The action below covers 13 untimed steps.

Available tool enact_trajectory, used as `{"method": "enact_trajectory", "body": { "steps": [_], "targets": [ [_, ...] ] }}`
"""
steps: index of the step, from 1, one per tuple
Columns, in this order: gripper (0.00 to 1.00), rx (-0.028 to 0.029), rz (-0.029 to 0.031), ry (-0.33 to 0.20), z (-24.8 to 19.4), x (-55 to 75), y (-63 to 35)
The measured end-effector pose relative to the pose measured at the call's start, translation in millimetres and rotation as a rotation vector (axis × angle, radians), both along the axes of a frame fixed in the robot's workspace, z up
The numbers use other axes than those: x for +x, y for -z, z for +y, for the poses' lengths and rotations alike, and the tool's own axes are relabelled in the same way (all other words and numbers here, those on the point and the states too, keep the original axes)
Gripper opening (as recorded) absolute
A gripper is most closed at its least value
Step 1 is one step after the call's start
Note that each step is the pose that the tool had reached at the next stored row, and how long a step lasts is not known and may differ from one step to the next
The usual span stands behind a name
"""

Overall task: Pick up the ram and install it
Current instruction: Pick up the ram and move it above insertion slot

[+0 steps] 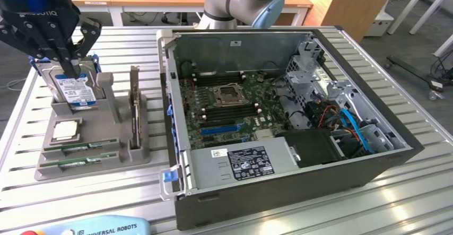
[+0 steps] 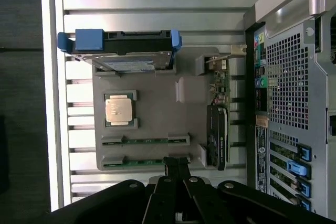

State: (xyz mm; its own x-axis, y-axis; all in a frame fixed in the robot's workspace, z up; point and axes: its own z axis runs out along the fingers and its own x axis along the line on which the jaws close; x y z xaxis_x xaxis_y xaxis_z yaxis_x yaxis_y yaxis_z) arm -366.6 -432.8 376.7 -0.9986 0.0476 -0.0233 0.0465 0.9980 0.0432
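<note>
Overhead, closed jaws hover clear; ram [image 2: 139,161] lies along the holder [image 2: 157,111] edge.

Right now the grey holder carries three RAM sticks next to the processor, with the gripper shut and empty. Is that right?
Not three: the wrist view shows two RAM sticks in the grey holder next to the processor, with the gripper shut and empty.

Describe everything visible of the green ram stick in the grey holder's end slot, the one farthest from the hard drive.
This long, thin green circuit-board ram stick stands on edge in the end slot of the grey plastic holder, its narrow top edge facing up. Grey blocks grip both its ends. A second green stick sits parallel in the next slot, apart. The black end effector is away from it.
</note>
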Motion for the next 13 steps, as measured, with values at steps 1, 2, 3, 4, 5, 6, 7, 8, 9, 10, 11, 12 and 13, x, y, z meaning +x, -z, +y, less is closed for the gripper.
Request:
{"method": "enact_trajectory", "body": {
  "steps": [1,2,3,4,5,6,7,8,9,10,11,12,13],
  "targets": [
    [0.10,-0.0001,0.0000,-0.005,0.0,0.0,0.0],
    [0.10,-0.0002,0.0000,-0.011,0.0,0.0,0.0],
    [0.10,-0.0002,-0.0001,-0.019,0.0,0.0,0.1],
    [0.10,-0.0002,0.0000,-0.027,0.0,0.0,0.0],
    [0.10,-0.0002,0.0000,-0.035,0.0,0.0,0.0],
    [0.10,-0.0002,0.0000,-0.043,0.0,0.0,0.0],
    [0.10,-0.0002,0.0000,-0.052,0.0,0.0,0.0],
    [0.10,-0.0002,0.0000,-0.061,0.0,0.0,0.0],
    [0.10,-0.0002,-0.0001,-0.069,0.0,0.0,0.0],
    [0.10,-0.0002,0.0000,-0.077,0.0,0.0,0.0],
    [0.10,-0.0003,-0.0001,-0.083,0.0,0.0,0.0],
    [0.10,-0.0002,-0.0001,-0.089,0.0,0.1,0.0],
    [0.10,-0.0002,0.0000,-0.095,0.0,0.0,0.0]
  ]
}}
